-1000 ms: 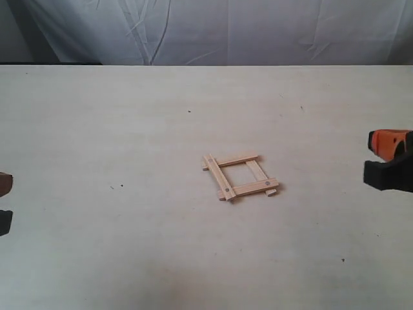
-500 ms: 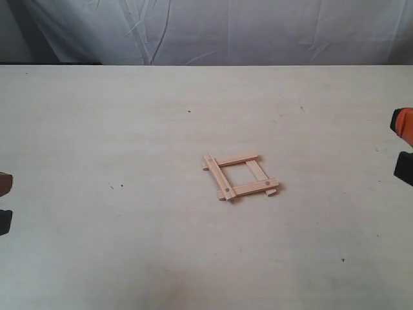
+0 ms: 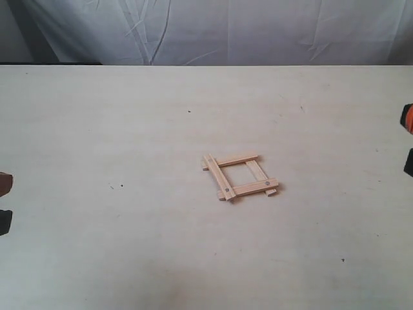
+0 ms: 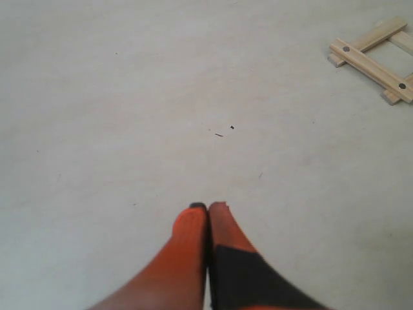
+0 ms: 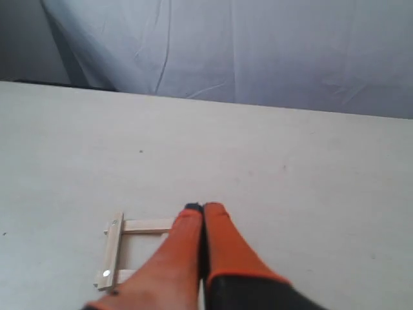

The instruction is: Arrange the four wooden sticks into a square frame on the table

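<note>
Four pale wooden sticks lie as a small open square frame (image 3: 240,176) near the middle of the table (image 3: 129,129), ends overlapping and sticking out a little. Part of the square frame (image 4: 374,59) shows in the left wrist view, and the square frame (image 5: 122,248) is partly hidden behind the fingers in the right wrist view. My left gripper (image 4: 208,206) is shut and empty, far off at the left edge (image 3: 3,200). My right gripper (image 5: 201,208) is shut and empty, only just showing at the right edge (image 3: 408,145).
A wrinkled white cloth (image 3: 219,29) hangs behind the table's far edge. Tiny dark specks (image 3: 120,186) dot the surface.
My right gripper has drawn back to the right, away from the frame, until only a sliver shows at the edge. The frame and the left gripper have not moved.
</note>
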Tool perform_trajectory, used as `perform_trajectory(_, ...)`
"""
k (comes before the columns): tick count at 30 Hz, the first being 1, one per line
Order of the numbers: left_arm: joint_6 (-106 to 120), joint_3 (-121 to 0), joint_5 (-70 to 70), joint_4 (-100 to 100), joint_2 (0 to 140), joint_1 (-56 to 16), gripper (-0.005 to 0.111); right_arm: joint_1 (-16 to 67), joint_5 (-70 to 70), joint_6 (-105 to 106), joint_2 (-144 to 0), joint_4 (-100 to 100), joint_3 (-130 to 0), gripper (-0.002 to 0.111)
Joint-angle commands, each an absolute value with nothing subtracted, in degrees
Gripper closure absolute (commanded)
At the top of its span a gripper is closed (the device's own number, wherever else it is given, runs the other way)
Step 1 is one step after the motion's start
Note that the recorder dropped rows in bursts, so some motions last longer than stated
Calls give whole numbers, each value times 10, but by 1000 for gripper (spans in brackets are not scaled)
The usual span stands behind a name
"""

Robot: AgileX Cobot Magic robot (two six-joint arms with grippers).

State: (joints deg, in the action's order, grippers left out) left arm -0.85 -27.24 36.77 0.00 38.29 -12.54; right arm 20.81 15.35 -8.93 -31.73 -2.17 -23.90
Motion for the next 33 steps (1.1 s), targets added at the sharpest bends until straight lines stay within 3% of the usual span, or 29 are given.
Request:
perform_trajectory(1, -11, -271, 360, 9, 380, -122, 107, 135, 153, -86, -274, -29, -232, 109)
perform_trajectory(10, -11, -271, 360, 9, 380, -122, 107, -1, 184, -86, -107, -29, -150, 109)
perform_trajectory(28, -11, -271, 360, 11, 380, -122, 107, -6, 242, 20, -47, 0, -117, 109)
perform_trajectory(33, -11, -271, 360, 11, 380, -122, 107, -6, 217, 18, 0, 6, -36, 109)
